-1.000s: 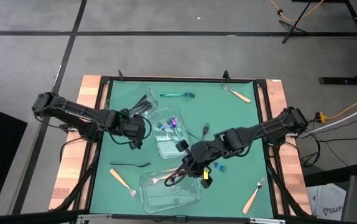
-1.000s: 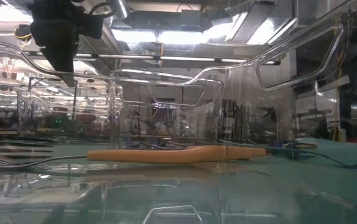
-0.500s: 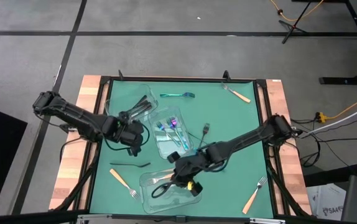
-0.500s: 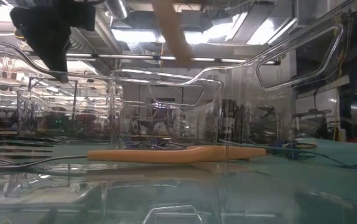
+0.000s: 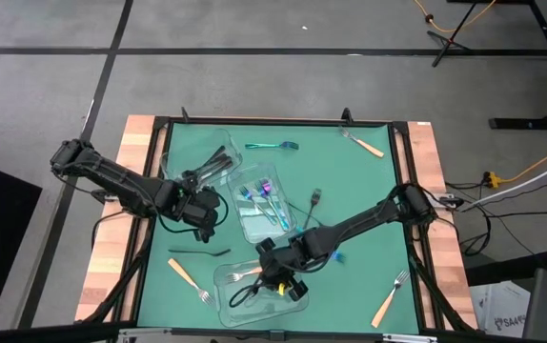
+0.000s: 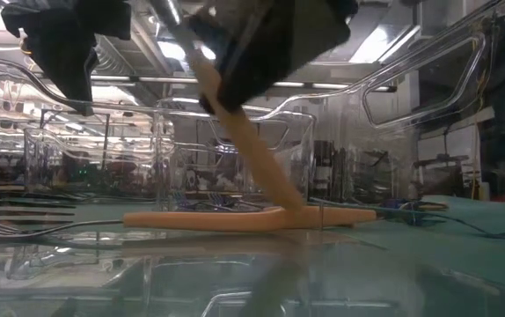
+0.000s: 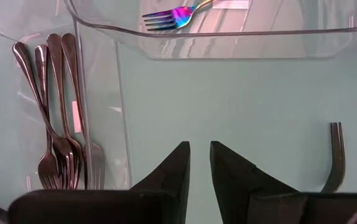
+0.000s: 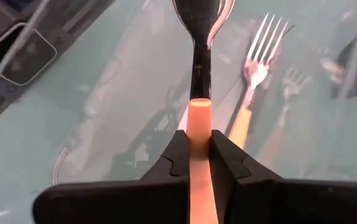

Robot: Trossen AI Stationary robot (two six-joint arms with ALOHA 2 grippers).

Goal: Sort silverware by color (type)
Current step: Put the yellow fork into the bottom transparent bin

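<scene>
Table (image 5: 350, 191) green, floor grey — right pincer (image 8: 198, 155) clamps orange-handled spoon (image 8: 198, 93).

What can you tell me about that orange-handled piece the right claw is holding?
It is an orange-handled utensil with a smooth orange handle and a shiny silver metal neck widening into a rounded head, only partly in view. The right gripper is shut on its handle. In the low view it hangs tilted, one end down inside the clear container at the table's near edge, where an orange-handled fork already lies.
</scene>
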